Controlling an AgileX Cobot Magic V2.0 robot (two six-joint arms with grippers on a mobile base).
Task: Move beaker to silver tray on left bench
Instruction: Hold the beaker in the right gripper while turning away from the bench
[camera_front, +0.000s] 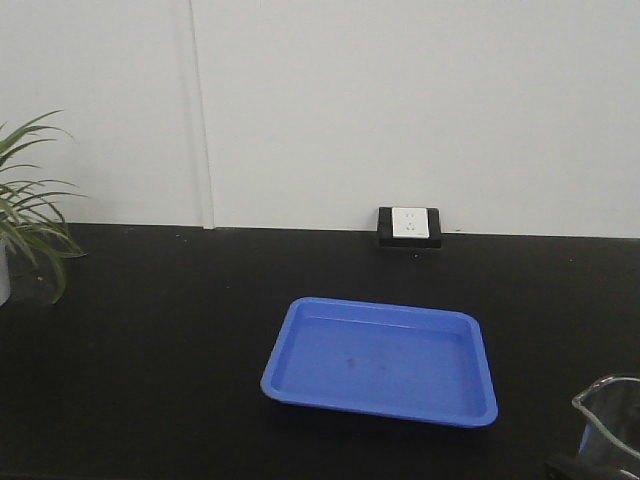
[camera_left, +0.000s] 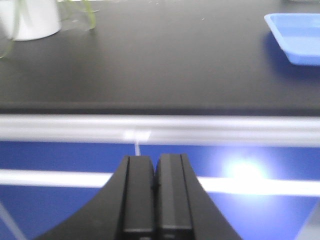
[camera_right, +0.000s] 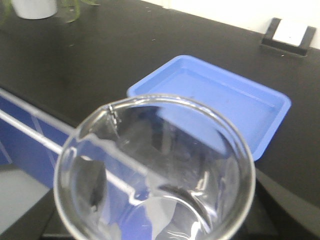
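Note:
The clear glass beaker (camera_right: 150, 150) with its pouring spout fills the right wrist view. It sits between the dark fingers (camera_right: 287, 210) of my right gripper (camera_right: 165, 220), held over the front edge of a black worktop. Its rim also shows at the bottom right of the front view (camera_front: 610, 415). My left gripper (camera_left: 155, 165) is shut and empty, low in front of the worktop's edge and the blue cabinet front. The silver tray and the left bench are out of view.
A black worktop (camera_front: 150, 330) with a wall socket (camera_front: 408, 226) carries a bright blue plastic tray (camera_front: 380, 360), just beyond the beaker. A potted plant (camera_front: 25, 215) in a white pot (camera_left: 32, 17) stands at the far left.

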